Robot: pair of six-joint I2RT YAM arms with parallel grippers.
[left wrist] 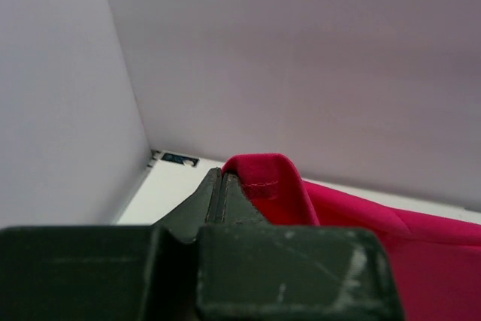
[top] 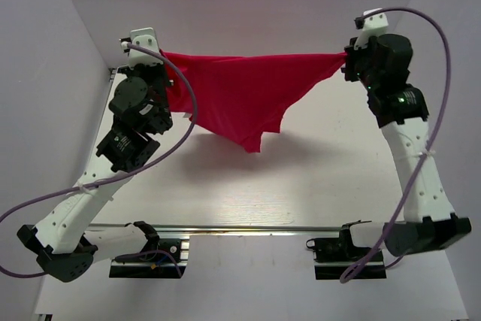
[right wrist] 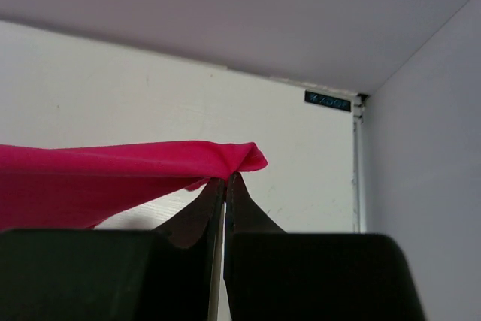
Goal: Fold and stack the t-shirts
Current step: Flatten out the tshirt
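White-walled table (top: 316, 178): crimson t-shirt (top: 244, 95) hangs stretched in mid-air at 12 o'clock, L gripper (top: 160, 54) & R gripper (top: 346, 59) each pinched closed on a cloth edge (middle sags toward 6).

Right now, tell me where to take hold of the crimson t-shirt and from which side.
Grip the t-shirt at its two upper corners, from the outer ends, as the left gripper and right gripper do. Its top edge runs taut between them; the middle hangs loose to a point.
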